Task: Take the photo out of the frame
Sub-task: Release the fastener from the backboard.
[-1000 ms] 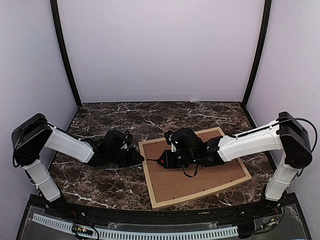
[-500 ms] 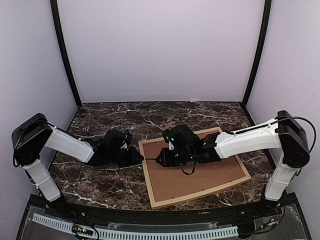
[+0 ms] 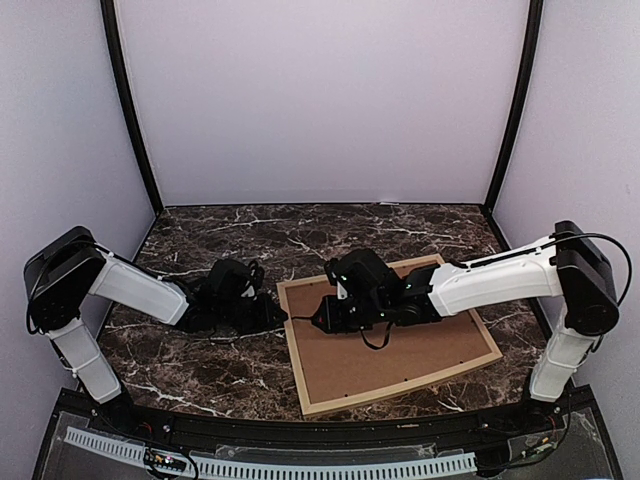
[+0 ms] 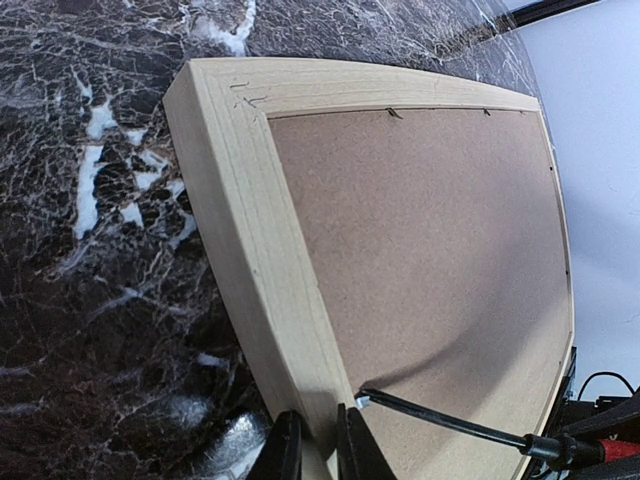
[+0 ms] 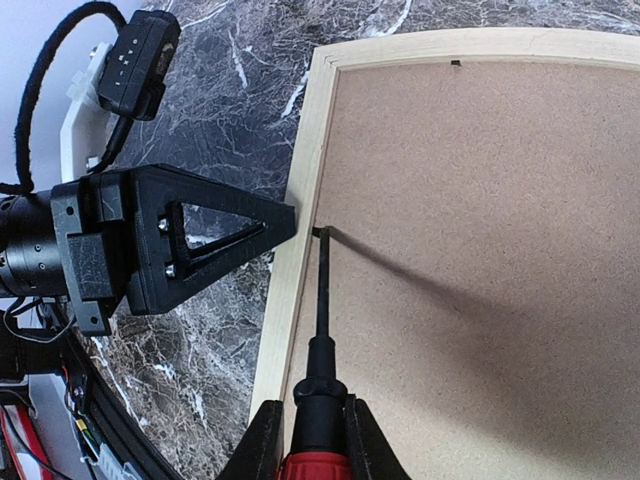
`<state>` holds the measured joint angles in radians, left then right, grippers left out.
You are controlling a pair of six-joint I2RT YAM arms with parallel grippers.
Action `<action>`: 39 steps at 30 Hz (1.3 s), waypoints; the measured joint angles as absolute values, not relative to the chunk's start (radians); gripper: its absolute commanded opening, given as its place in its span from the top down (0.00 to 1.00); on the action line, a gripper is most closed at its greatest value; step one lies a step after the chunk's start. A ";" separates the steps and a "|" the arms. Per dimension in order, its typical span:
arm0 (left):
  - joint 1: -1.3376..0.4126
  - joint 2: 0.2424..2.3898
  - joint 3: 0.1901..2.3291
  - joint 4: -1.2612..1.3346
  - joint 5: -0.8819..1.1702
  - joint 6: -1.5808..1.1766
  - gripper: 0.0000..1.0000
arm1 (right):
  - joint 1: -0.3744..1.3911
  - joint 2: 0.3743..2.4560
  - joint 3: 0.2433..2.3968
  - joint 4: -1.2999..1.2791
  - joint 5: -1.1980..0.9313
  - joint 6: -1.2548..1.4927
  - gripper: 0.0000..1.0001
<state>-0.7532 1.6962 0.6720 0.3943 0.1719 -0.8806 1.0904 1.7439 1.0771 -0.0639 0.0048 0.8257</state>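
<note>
Right gripper (image 5: 315,442) is clamped round the red handle of a screwdriver (image 5: 322,300). The black shaft runs forward and down from the fingers, low over the board (image 5: 480,250). Its tip sits at a small metal tab (image 5: 320,232) on the inner edge of the frame's (image 5: 318,130) left rail. The coming move turns on that contact, I judge: the tab has to be levered clear before the board can lift.

Just past the rail, the left gripper (image 4: 318,452) comes in from the other side. Its fingers are nearly together with the rail's outer edge between their tips, and it seems to pinch the frame to steady it.

The frame lies face down on the table (image 3: 200,370), its long axis roughly left to right but skewed. Most of it is on the right arm's side. The right arm reaches across it, while the left arm meets only the short left rail. So the right is the working hand and the left the brace.

Farther off, more small tabs (image 4: 395,113) line the far rail.

The photo shows nowhere. By my reckoning it is inside the frame, under the board.

I cannot tell whether the tip is under the tab or only against it, nor whether that tab is already turned. The right arm covers part of the board from above. Whether the pinched edge is raised off the table is also unclear.
</note>
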 measured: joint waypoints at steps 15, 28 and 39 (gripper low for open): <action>-0.749 1.702 0.673 0.405 0.166 -0.888 0.87 | 1.099 1.757 1.094 -0.068 0.021 0.841 1.00; -0.749 1.702 0.673 0.405 0.165 -0.893 0.88 | 1.100 1.757 1.093 -0.060 0.019 0.851 1.00; -0.747 1.702 0.673 0.406 0.160 -0.898 0.88 | 1.101 1.757 1.063 0.015 -0.001 0.882 1.00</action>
